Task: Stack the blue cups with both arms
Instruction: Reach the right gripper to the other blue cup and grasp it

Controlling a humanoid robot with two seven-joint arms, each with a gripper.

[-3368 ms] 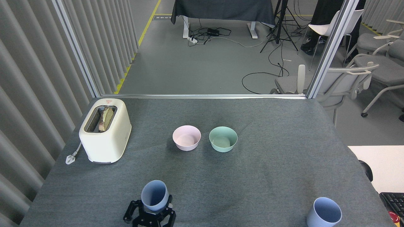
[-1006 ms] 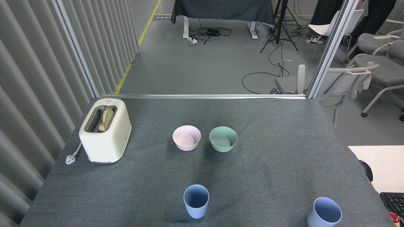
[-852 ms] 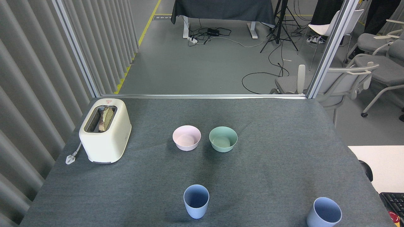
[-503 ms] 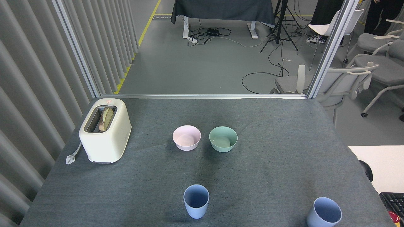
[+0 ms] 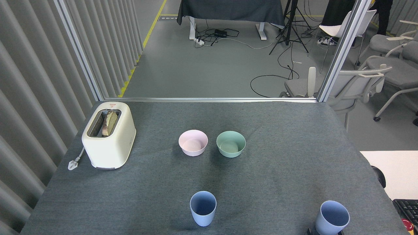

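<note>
One blue cup stands upright and alone on the grey table near the front centre. The other blue cup is at the front right, tilted slightly with its mouth leaning right. Only dark slivers of my right gripper show at the bottom edge, on either side of this cup's base, and it appears shut on the cup. My left gripper is out of view.
A cream toaster with bread in its slot sits at the left, its plug lying beside it. A pink bowl and a mint-green bowl stand side by side mid-table. A keyboard lies off the table's right edge.
The left gripper set its cup down at front centre and left the view. In the last half second the right cup shifted up and left and tilted, with dark gripper parts appearing at its base.
</note>
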